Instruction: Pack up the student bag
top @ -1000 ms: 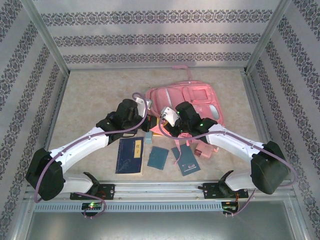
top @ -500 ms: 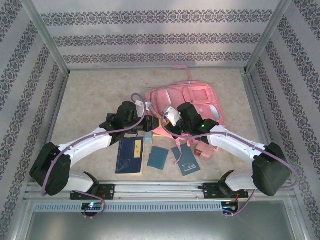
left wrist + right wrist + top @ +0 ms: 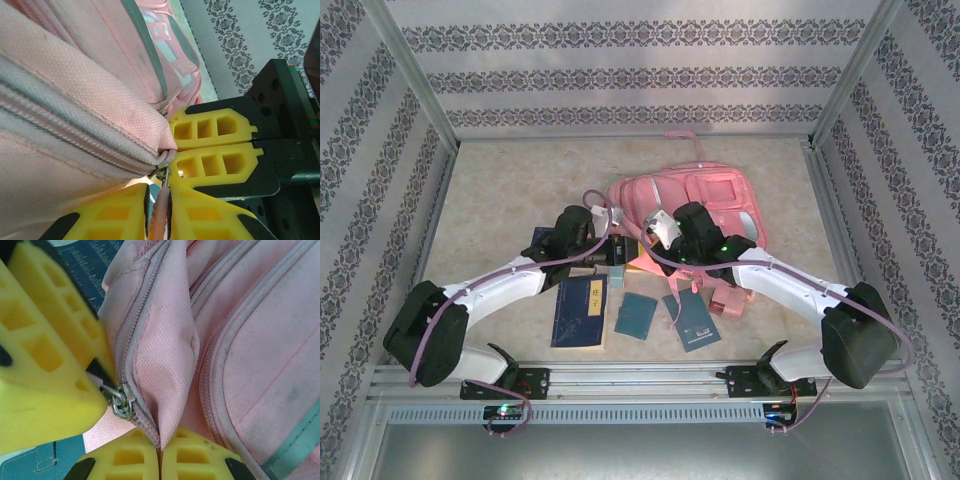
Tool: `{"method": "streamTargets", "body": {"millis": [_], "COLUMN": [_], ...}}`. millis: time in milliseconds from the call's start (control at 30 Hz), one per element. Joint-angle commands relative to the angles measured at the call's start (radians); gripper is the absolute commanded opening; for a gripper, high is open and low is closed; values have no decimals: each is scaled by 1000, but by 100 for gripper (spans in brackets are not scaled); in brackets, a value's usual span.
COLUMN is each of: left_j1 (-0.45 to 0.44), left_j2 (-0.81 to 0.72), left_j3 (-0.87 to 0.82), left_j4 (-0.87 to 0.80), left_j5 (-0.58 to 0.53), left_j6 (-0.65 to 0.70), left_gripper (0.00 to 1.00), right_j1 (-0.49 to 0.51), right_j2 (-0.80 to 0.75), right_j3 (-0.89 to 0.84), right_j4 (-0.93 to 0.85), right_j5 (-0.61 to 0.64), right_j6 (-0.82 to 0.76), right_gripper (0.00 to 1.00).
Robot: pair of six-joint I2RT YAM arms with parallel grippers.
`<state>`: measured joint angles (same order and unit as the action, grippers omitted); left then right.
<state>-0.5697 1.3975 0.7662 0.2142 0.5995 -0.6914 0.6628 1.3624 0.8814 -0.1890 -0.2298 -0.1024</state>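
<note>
One big pink student bag (image 3: 705, 195) is what you're working with. It lies flat on the table (image 3: 510, 190), a bit right of centre and towards the far side, with its near left corner pointing back at the arms. That corner is where it's all going on. Your right tool (image 3: 160, 456) is clenched on a fold of the bag's fabric right next to the zip, yellow fingers pressed together with the cloth pinched between them. Just beside that fold you can see the metal zip slider (image 3: 120, 401) sitting at the end of the zip track. Your left tool (image 3: 159, 200) comes in from the other side, very close to the right one, and the pink zip pull (image 3: 159, 220) sits in the narrow gap between its fingers. Honestly I can't tell whether it's gripping that pull or just loose around it, the gap is too tight to read. Moving out towards the arm bases, you've got a dark blue book (image 3: 580, 312) lying flat, a small teal book (image 3: 637, 315) just to its right, and a second teal book (image 3: 692, 320) right of that, close under the right arm.
</note>
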Motion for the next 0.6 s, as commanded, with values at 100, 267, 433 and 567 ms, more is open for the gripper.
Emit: {"method": "streamTargets", "body": {"millis": [100,267,433,567], "left_j1": [47,60,60,59], "left_j2": [20,54,78,80], "left_j3": [-10,-10,-18,-29], "left_j4": [98,156,200,196], "left_j5": [-20,23,91,112], "left_j6": [-38,-77,-88,-58], "left_gripper": [39,35,33,35], "right_j1": [-8,-11,-20,-29], "right_j2": [-11,-12,-14,-13], "right_j3": [29,28,29,29], "right_j4": [43,37,36,38], "right_j5": [-43,-45,-47,-55], "right_j6": [35,35,43,59], "right_gripper": [0,0,0,0]}}
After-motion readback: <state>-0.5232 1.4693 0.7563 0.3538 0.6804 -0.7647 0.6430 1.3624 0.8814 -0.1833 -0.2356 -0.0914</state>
